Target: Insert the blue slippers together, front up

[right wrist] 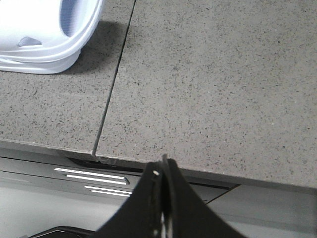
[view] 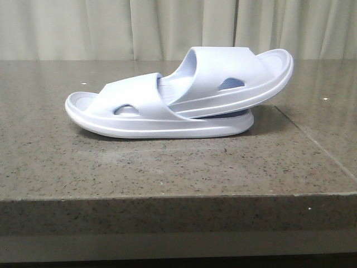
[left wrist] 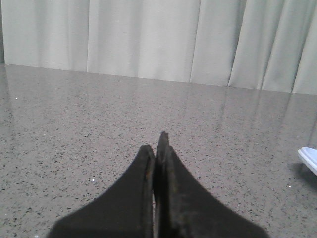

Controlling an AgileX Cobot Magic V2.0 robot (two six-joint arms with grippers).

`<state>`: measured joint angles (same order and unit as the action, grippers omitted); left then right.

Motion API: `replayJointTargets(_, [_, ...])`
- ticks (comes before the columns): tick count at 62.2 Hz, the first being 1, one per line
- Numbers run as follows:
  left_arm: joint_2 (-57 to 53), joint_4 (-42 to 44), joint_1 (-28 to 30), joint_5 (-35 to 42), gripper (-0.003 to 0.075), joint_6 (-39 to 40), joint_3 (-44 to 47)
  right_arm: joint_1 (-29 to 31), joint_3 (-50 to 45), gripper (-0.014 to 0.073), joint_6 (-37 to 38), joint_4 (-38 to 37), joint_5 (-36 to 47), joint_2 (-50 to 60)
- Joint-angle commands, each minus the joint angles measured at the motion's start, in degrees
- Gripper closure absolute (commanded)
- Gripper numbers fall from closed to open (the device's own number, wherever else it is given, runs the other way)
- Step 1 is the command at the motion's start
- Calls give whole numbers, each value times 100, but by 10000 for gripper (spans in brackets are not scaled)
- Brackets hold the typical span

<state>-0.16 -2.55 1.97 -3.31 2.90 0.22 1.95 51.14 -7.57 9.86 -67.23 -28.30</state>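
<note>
Speckled grey-brown stone fills the foreground: the tabletop [view: 167, 167], polished, with a thin seam running across it to the right of the blue slippers [view: 178, 95]. And there's the pair, sitting mid-tabletop, side-on to the front camera. Very pale blue, nearly white foam slides, thick soles with a moulded line along the edge, wide straps, each strap with an oval cut-out showing a darker blue inside. The lower slipper [view: 139, 114] lies flat on the stone. The upper slipper [view: 240, 72] is pushed under the lower one's strap and rests tilted on it, its far end lifted up to the right, ribbed footbed just visible between the two straps.

Both arms are well away from the pair. Left claw [left wrist: 156, 148], fingers pressed together, nothing held, over bare stone to the pair's left. Right claw [right wrist: 161, 171], also pinched closed and empty, over the tabletop's front edge, right of the seam.
</note>
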Motion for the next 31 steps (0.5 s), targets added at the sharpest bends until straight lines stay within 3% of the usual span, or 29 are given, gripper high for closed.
replayJointTargets(1, [-111,7,-5,485,741,25,27,-9,111,662,-7,0,329,-37])
replayJointTargets(21, [-111,7,-5,485,741,25,27,-55,10,662,-37,-104,427,41])
replayJointTargets(31, [-111,7,-5,485,741,25,27,-326,-955,662,-37,-235,1996,534])
